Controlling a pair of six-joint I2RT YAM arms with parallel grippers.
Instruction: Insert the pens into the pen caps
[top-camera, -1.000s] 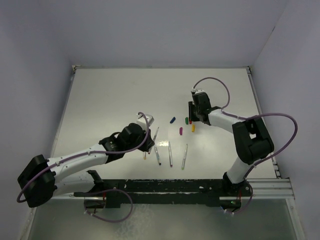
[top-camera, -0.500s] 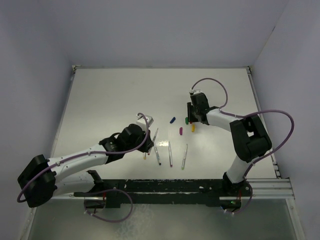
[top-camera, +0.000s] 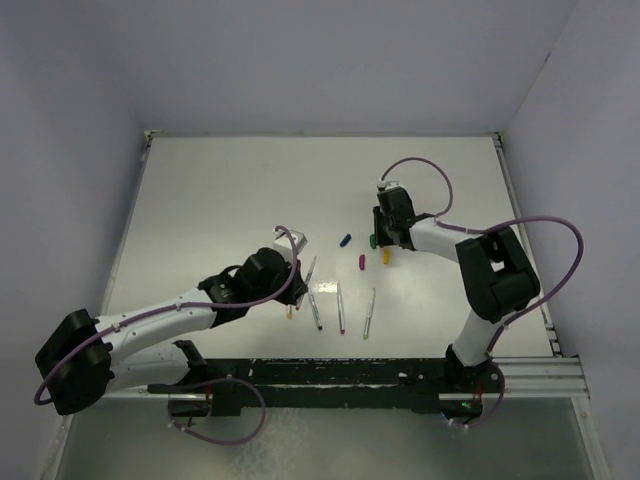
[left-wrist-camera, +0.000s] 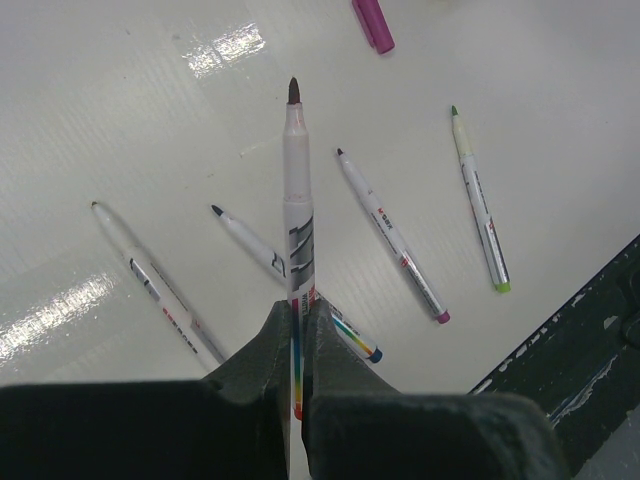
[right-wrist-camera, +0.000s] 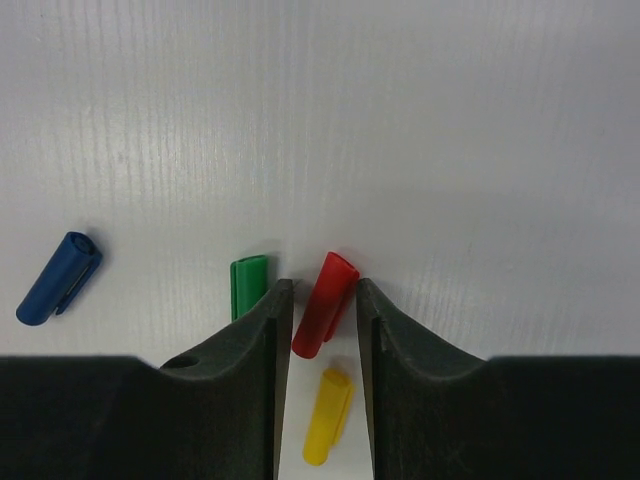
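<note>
My right tool (right-wrist-camera: 322, 288) stands over the red cap (right-wrist-camera: 322, 308) with its fingers parted, one on each side. The cap lies slanted across the gap, so I judge it is not yet gripped. My left tool (left-wrist-camera: 293, 330) is clenched on a pen (left-wrist-camera: 293, 190), whose dark tip points away toward the far right, clear of the table (right-wrist-camera: 450, 120).

To take the cap well, I would close slowly and let the fingers turn it square rather than flick it out. The green cap (right-wrist-camera: 248, 283) lies just beside the left finger, so I would avoid nudging it. The yellow cap (right-wrist-camera: 328, 415) sits just on the near side of the red one, under the tool. I cannot tell which end of the red cap is open, and I must know that before bringing pen and cap together.

For room, the blue cap (right-wrist-camera: 58, 278) is well off to the left. The purple cap (left-wrist-camera: 372, 22) lies beyond the pen tip. The four loose pens (left-wrist-camera: 392, 238) are fanned out on the near side beneath the left tool. I would therefore lift both arms and meet above the bare table, between caps and pens.
</note>
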